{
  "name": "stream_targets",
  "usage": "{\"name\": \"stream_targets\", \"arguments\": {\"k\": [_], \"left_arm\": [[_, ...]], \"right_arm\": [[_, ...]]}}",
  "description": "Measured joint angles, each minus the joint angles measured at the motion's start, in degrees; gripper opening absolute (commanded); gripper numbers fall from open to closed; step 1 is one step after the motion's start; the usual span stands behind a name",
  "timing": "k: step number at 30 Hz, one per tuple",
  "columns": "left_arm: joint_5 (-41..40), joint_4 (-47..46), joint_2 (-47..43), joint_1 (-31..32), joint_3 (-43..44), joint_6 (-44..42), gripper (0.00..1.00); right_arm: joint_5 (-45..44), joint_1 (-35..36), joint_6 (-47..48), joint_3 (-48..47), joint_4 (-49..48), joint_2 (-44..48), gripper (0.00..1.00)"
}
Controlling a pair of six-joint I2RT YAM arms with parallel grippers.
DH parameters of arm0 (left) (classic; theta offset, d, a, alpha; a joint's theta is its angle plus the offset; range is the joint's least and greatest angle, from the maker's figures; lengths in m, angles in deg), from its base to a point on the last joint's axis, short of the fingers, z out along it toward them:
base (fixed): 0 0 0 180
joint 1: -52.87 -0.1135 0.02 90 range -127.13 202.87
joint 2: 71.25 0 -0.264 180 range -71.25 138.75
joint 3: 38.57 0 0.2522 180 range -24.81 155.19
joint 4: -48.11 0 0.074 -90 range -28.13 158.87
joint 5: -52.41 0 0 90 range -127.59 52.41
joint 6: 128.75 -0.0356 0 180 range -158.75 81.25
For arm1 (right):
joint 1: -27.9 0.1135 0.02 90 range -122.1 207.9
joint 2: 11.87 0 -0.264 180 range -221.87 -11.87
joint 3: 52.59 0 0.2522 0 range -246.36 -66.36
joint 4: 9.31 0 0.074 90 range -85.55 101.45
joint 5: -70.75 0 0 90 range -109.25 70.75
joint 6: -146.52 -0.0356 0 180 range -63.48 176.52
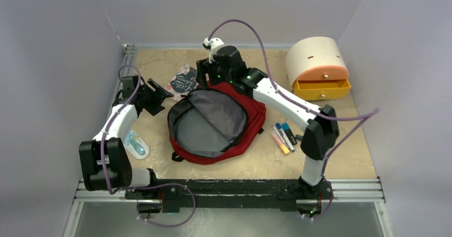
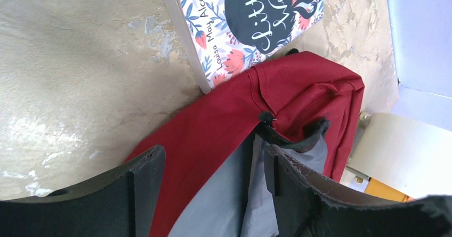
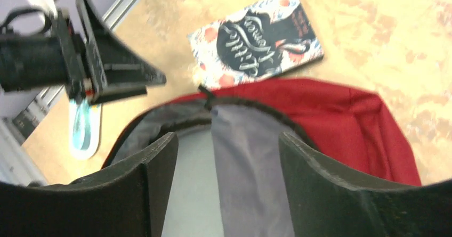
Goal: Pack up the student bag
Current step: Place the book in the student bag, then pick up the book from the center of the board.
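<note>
The student bag [image 1: 251,126] lies flat in the middle of the table, dark red, its mouth unzipped wide and the grey lining [image 1: 209,121] showing. My right gripper [image 3: 228,141] hovers open over the far rim of that mouth, holding nothing. My left gripper [image 2: 213,154] is open too, just off the bag's far left corner, with red fabric [image 2: 224,125] and lining below its gap. From the right wrist it shows as open black fingers [image 3: 114,72] above the table. A floral book [image 1: 183,79] lies flat just beyond the bag, touching its top edge [image 3: 256,37].
Four markers [image 1: 282,136] lie right of the bag. A cream-and-orange drawer box [image 1: 318,66] stands at the back right with its yellow drawer pulled out. A clear bluish pouch [image 1: 137,144] lies front left beside the left arm. Walls close the left, back and right sides.
</note>
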Motion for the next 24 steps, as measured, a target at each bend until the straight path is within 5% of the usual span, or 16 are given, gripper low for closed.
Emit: {"name": "stream_targets", "arguments": {"k": [11, 24], "left_arm": [[1.70, -8.13, 6.03, 0.00, -1.20, 1.95, 0.74], [2.03, -13.53, 16.31, 0.00, -0.37, 4.24, 0.74]], "right_arm": [[-0.48, -3.87, 0.81, -28.28, -0.50, -31.36, 0.89], [10.36, -10.84, 1.79, -38.62, -1.99, -46.90, 0.88]]}}
